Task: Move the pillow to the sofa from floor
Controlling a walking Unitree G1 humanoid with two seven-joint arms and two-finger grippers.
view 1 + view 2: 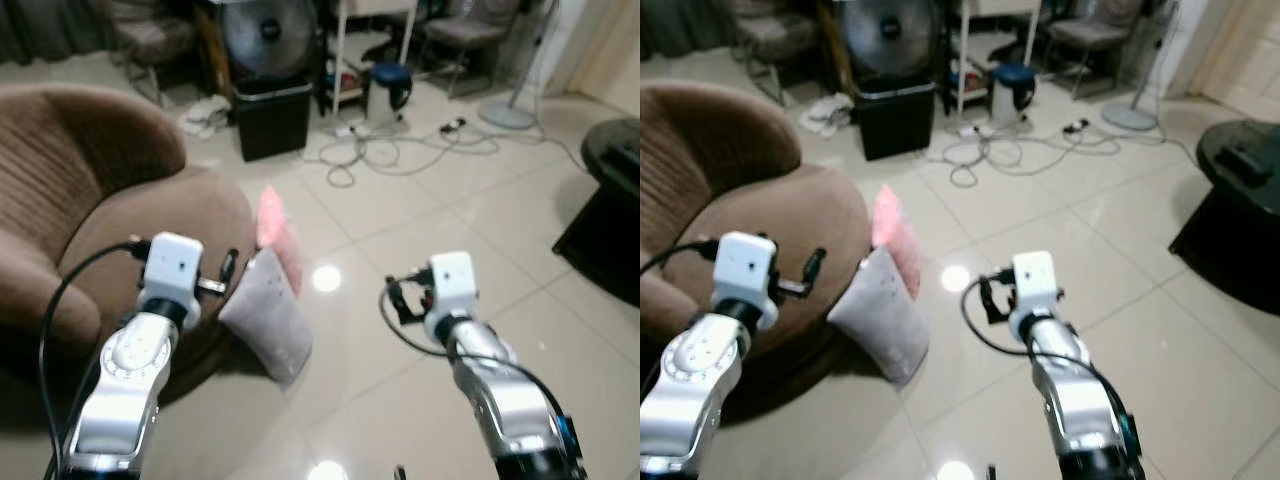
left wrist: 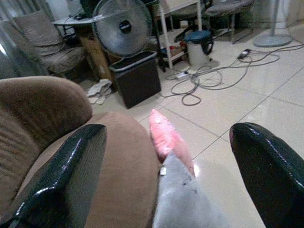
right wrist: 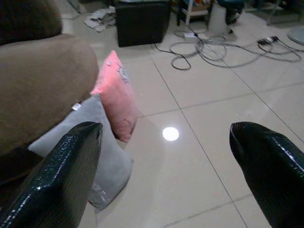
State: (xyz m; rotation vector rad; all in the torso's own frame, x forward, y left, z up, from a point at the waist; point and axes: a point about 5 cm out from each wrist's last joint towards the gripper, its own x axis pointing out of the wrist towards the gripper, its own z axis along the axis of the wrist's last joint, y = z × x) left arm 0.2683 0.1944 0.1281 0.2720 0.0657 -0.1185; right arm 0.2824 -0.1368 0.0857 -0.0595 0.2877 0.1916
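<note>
A grey pillow [image 1: 272, 318] stands on the tiled floor, leaning against the front of the brown sofa [image 1: 95, 215]. Behind it a pink pillow [image 1: 276, 228] leans on the sofa too. My left gripper [image 2: 164, 175] is held above the sofa's edge, just left of the grey pillow [image 2: 183, 199], open with nothing between its fingers [image 2: 66, 175]. My right gripper [image 3: 164, 173] hovers over the bare floor to the right of both pillows, open and empty. The pink pillow [image 3: 116, 97] and grey pillow [image 3: 97, 152] lie to the left of it.
A black bin [image 1: 272, 118] with a fan [image 1: 268, 35] on it stands behind the sofa. Cables [image 1: 400, 150] trail across the floor at the back. A dark round table [image 1: 610, 200] is at the right. A white shelf [image 1: 370, 50] and chairs stand further back.
</note>
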